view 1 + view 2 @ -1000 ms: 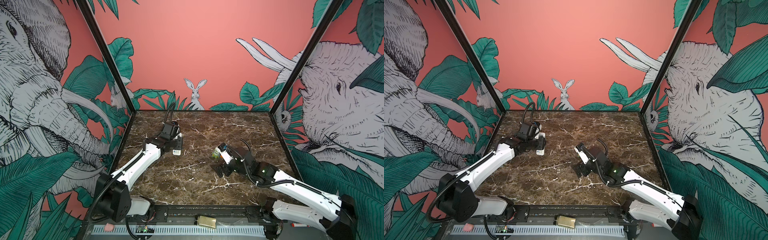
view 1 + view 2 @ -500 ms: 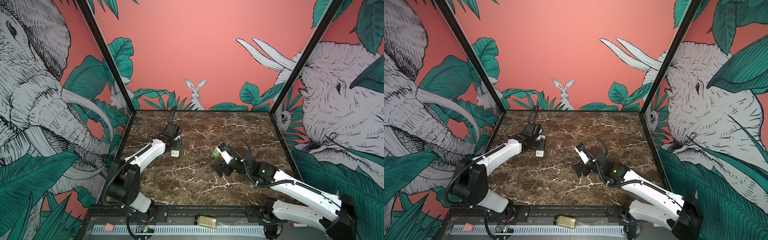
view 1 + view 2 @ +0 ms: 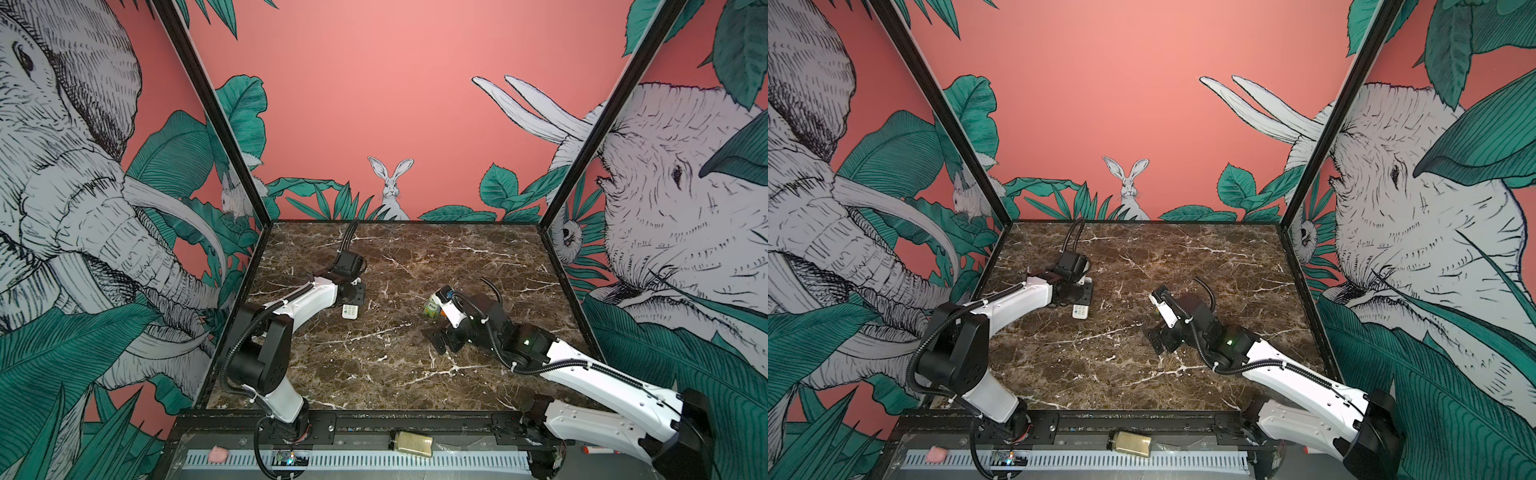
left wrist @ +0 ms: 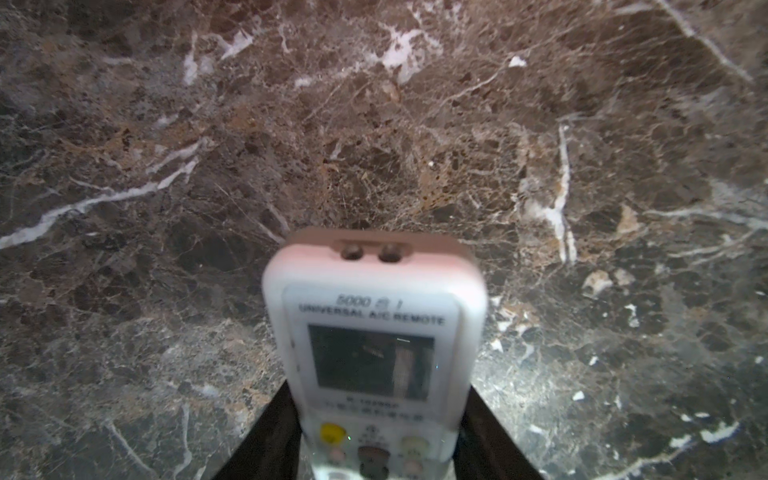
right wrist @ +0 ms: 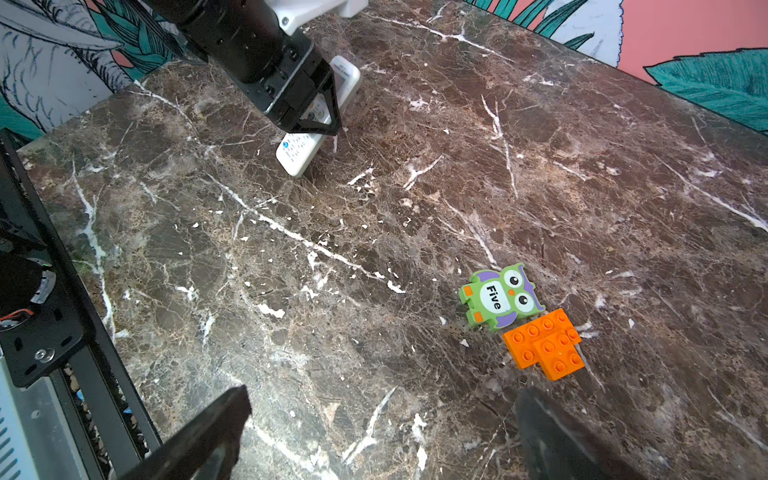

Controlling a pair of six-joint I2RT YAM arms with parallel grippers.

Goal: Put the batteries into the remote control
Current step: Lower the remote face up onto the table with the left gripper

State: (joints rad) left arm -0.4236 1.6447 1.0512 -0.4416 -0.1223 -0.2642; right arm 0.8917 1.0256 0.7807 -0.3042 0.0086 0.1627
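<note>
Nearest the rail, the right gripper (image 5: 384,392) hangs wide open and empty, just short of an owl tile (image 5: 498,297) and a brick (image 5: 544,345). Farther left, the left gripper (image 4: 376,449) clamps the remote (image 4: 374,332) by its sides, buttons up. Its arm has swung round, drawing the remote slightly nearer. The back probably still needs turning up, and I see no batteries.

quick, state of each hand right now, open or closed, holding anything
left hand: closed on the remote control
right hand: open, holding nothing
</note>
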